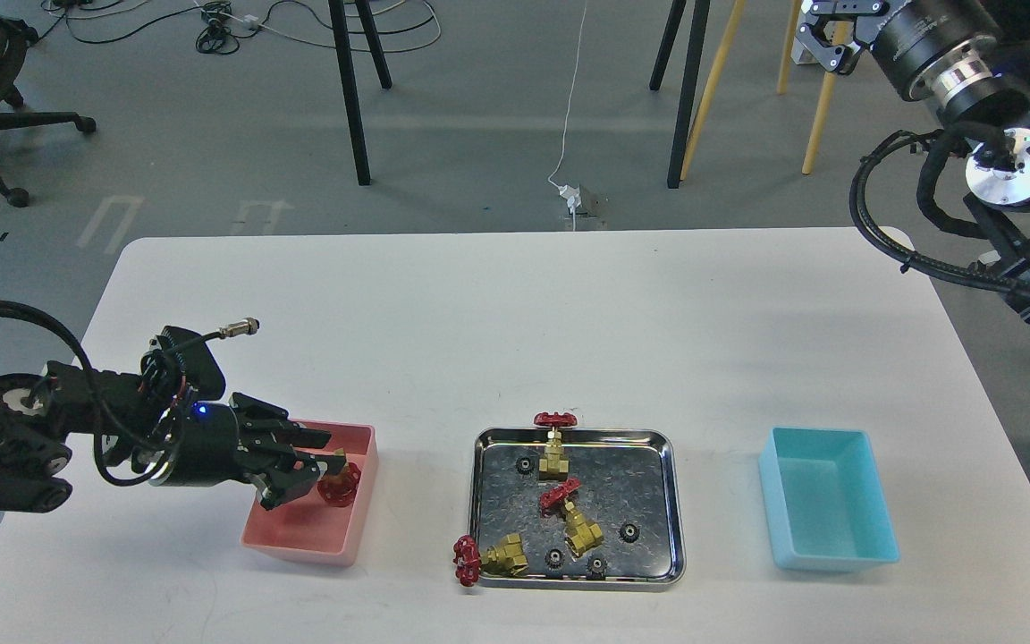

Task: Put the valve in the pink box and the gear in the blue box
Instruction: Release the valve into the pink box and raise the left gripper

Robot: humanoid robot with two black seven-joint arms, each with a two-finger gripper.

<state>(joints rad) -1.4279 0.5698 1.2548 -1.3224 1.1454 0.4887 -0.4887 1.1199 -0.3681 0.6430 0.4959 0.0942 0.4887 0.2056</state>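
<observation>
My left gripper (329,463) reaches in from the left over the pink box (300,537). It is shut on a valve (339,483), whose red handwheel hangs inside the box above its floor. Three more valves lie at the steel tray (482,501): one at the back rim (554,444), one in the middle (574,521), one over the front left rim (492,556). Several small black gears lie in the tray, such as one at the right (629,532). The blue box (828,512) stands empty at the right. My right gripper (823,46) is open and empty, raised far above the table's back right corner.
The white table (515,331) carries the pink box, tray and blue box in a row near its front edge. Chair and stand legs and cables are on the floor beyond the table's back edge.
</observation>
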